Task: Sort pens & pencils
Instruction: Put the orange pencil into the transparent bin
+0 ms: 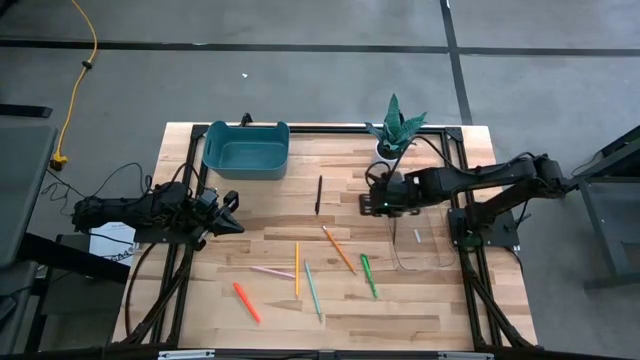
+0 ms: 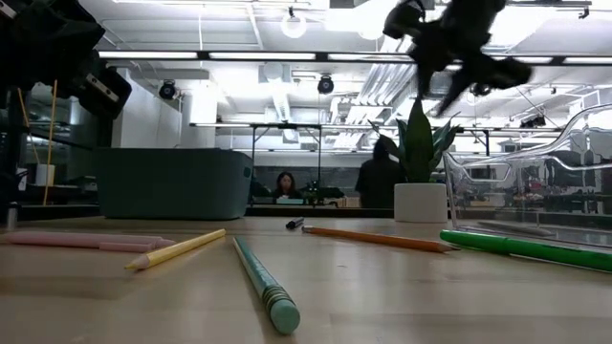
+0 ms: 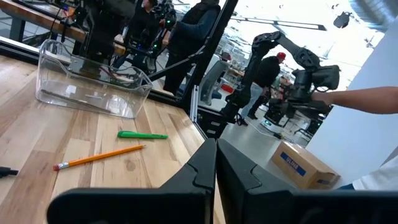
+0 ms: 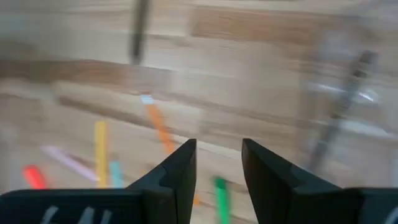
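Nearest the table's front edge lie the red-orange pen (image 1: 246, 302), teal pencil (image 1: 314, 291), yellow pencil (image 1: 297, 269), pink pen (image 1: 271, 271) and green pen (image 1: 369, 275). Beyond them, the orange pencil (image 1: 339, 249). The clear bin (image 1: 425, 246) seems to hold one dark pencil (blurred). Farther back, the black pen (image 1: 319, 194) lies bare; the right gripper (image 1: 368, 203) hovers spread, the left gripper (image 1: 235, 214) pressed together, beside the teal bin (image 1: 246, 149).

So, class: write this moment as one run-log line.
left gripper: shut, waiting by teal bin | right gripper: open, empty, raised beside clear bin | pens, pencils: most loose on table
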Controlling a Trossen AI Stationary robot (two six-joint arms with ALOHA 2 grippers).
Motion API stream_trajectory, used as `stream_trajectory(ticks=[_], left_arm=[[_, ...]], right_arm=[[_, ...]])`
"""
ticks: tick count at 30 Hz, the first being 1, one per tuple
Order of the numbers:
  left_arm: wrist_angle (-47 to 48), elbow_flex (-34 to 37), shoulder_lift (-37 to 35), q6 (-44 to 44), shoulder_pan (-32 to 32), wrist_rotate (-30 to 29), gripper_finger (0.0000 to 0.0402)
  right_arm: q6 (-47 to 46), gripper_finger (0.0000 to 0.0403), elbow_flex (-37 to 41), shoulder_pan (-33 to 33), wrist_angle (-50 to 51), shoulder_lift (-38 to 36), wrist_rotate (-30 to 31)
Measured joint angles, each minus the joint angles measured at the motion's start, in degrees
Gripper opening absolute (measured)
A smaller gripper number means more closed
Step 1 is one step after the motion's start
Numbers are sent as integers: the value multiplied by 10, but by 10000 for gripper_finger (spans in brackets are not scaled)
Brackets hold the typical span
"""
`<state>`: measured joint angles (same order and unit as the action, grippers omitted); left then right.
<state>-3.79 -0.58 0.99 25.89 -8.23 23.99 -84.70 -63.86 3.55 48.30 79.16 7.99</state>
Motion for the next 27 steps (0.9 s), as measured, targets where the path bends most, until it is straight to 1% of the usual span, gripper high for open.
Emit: stream_trajectory(ticks=[4, 7, 12, 17, 20, 23, 27], left_arm=[[0, 0, 0, 0, 0, 0, 1], [0, 0, 0, 1, 0, 0, 1], [0, 0, 0, 4, 0, 0, 1], [0, 0, 0, 5, 0, 0, 1], [0, 0, 0, 5, 0, 0, 1], [0, 0, 0, 4, 0, 0, 1], [0, 0, 0, 6, 0, 11, 1]], right_arm=[[28, 117, 0, 0, -99, 28, -11], [42, 117, -14, 1, -114, 65, -45], [84, 117, -94, 11, -68, 148, -72], [131, 117, -218, 19, 61, 239, -75], [159, 117, -285, 23, 115, 287, -74], [172, 117, -332, 26, 134, 320, -69], [164, 117, -360, 29, 136, 344, -69]])
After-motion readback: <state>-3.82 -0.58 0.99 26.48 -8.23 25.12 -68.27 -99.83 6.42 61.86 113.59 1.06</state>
